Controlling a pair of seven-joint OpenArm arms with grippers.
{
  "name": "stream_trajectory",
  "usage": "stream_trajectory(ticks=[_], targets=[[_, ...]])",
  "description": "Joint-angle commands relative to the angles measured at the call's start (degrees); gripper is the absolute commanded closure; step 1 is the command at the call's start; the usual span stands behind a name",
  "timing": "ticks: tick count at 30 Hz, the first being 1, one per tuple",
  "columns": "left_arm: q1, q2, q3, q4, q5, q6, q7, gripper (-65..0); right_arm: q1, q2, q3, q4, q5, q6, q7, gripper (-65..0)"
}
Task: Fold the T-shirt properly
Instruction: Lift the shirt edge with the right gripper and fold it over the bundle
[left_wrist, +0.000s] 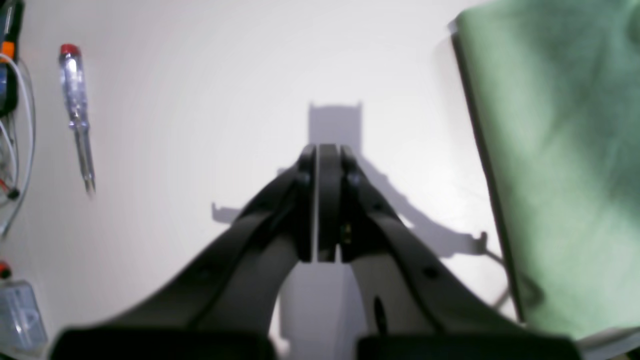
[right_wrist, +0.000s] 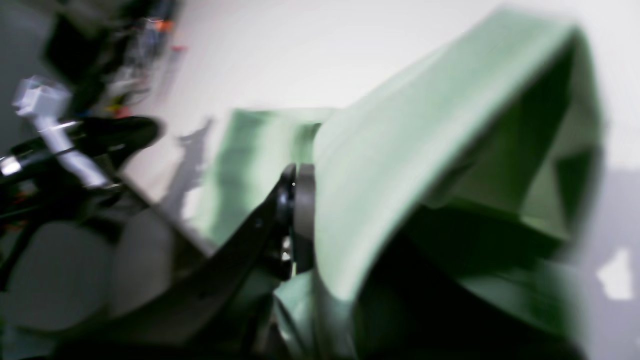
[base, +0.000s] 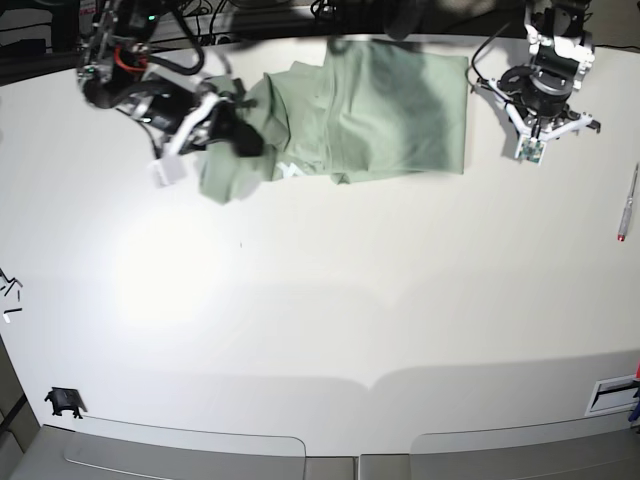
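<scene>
The pale green T-shirt (base: 390, 110) lies partly folded at the back of the white table (base: 320, 300). Its left part is bunched and lifted. My right gripper (base: 245, 140) is at that bunched end. In the right wrist view the right gripper (right_wrist: 305, 200) is shut on a raised fold of the T-shirt (right_wrist: 400, 150); one finger (right_wrist: 300, 220) shows and the cloth hides the other. My left gripper (base: 540, 115) hovers just right of the shirt. In the left wrist view the left gripper (left_wrist: 328, 150) is shut on nothing above bare table, with the T-shirt's edge (left_wrist: 565, 150) to its right.
A screwdriver (left_wrist: 77, 115) with a clear handle and red cap lies on the table, also seen at the right edge as the screwdriver (base: 628, 205). Cables (left_wrist: 15, 125) and a small clear box (left_wrist: 20, 315) sit beside it. A small black object (base: 63, 402) lies at the front left.
</scene>
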Motion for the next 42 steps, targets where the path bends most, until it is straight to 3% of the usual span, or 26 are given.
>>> stream_trajectory(ticks=[1,5,11,14,17,24,27,32,36,42], targets=[[0.3,-0.4,-0.6,1.1,0.3,0.2,-1.3,0.0,0.0,-1.4,-2.1,1.5,1.9,0.5,1.0,0.0],[0.6,-0.4,-0.6,1.1,-1.1,0.2,-1.2,0.0,0.0,-6.8,-13.3,1.5,-2.4,0.5,4.1,0.0],[0.6,-0.4,-0.6,1.1,-2.3,0.2,-1.2,0.0,0.8,-12.1,-28.5,1.5,-22.6,0.3,16.2,0.0],[0.6,-0.4,-0.6,1.1,-2.3,0.2,-1.2,0.0,1.5,-14.0,-34.4,1.4,-32.4,-1.5,18.7,0.0],[0.6,-0.4,-0.6,1.1,-2.3,0.2,-1.2,0.0,2.2,-15.0,-38.8,-0.3,-37.9,-3.5,21.0,0.0],[0.5,-0.5,-0.6,1.1,-2.3,0.1,-1.0,0.0,3.7,-15.3,-44.1,-2.6,-39.1,-4.9,23.0,0.0],[0.6,-0.5,-0.6,1.1,-2.5,-0.9,-0.9,0.0,4.1,-17.6,-44.3,-2.6,-38.9,-5.7,22.8,0.0],[0.6,-0.8,-1.3,1.1,-3.7,-1.9,1.6,0.0,4.4,-18.8,-44.5,-2.6,-33.6,-5.6,20.3,0.0],[3.1,-1.7,-4.4,1.1,-10.7,-4.2,4.2,0.0,6.4,-18.8,-44.5,-2.6,-33.5,-5.6,20.4,0.0],[10.6,-1.7,-10.8,1.0,-11.8,-4.2,2.7,0.0,9.9,-18.8,-44.5,-2.6,-33.6,-5.7,20.5,0.0]])
